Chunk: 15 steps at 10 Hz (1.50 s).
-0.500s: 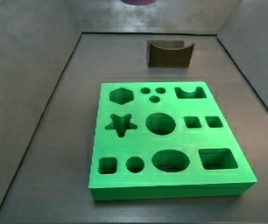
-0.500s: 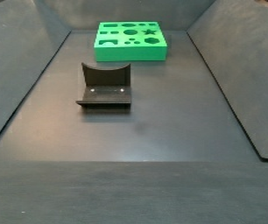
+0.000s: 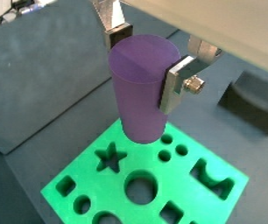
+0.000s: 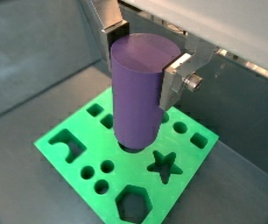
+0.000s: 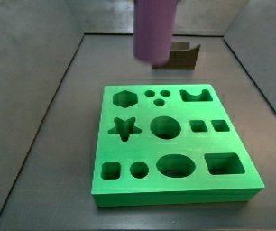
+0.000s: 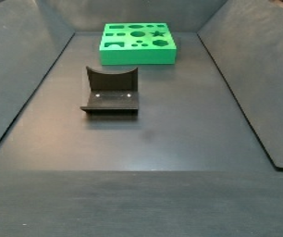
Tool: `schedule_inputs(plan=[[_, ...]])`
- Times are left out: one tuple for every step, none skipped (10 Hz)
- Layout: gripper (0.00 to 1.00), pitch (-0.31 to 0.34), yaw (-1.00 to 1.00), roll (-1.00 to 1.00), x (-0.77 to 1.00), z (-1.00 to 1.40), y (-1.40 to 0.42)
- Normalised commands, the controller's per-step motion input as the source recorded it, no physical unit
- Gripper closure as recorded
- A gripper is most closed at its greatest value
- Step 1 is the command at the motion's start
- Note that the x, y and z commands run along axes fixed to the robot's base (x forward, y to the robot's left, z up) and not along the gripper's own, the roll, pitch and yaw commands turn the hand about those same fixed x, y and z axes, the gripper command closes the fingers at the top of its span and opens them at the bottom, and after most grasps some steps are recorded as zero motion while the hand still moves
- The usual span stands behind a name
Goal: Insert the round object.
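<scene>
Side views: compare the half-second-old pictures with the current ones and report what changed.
The tall matte purple cylinder has come down into a side view: earlier only its tip showed at the top edge, now a long stretch hangs above the green board with shaped holes. In both wrist views the hand is clamped on its upper end. The board and the dark fixture have not moved.
</scene>
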Motion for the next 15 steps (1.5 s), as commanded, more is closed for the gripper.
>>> schedule_inputs(plan=[[1.0,-0.063,0.03,-0.23,-0.23,-0.89,0.0],[1.0,-0.06,0.0,-0.02,0.0,-0.93,-0.13],[1.0,-0.04,0.0,0.0,0.16,-0.71,-0.31],[1.0,0.0,0.0,0.0,0.36,-0.62,-0.4],[1.0,0.0,0.0,0.0,0.37,-0.49,-0.31],[1.0,0.0,0.0,0.16,0.32,-0.39,-0.16],[1.0,0.0,0.0,0.25,0.21,-0.3,-0.04],[1.0,0.0,0.0,0.18,0.1,-0.25,0.0],[1.0,0.0,0.0,0.1,0.16,-0.28,-0.01],[1.0,0.0,0.0,0.03,0.25,-0.33,-0.07],[1.0,0.0,0.0,0.01,0.33,-0.34,-0.1],[1.0,0.0,0.0,0.01,0.31,-0.29,-0.11],[1.0,0.0,0.0,0.09,0.11,-0.25,-0.04],[1.0,-0.091,0.0,0.11,-0.08,-0.28,-0.09],[1.0,-0.117,0.0,0.07,-0.12,-0.27,-0.14]])
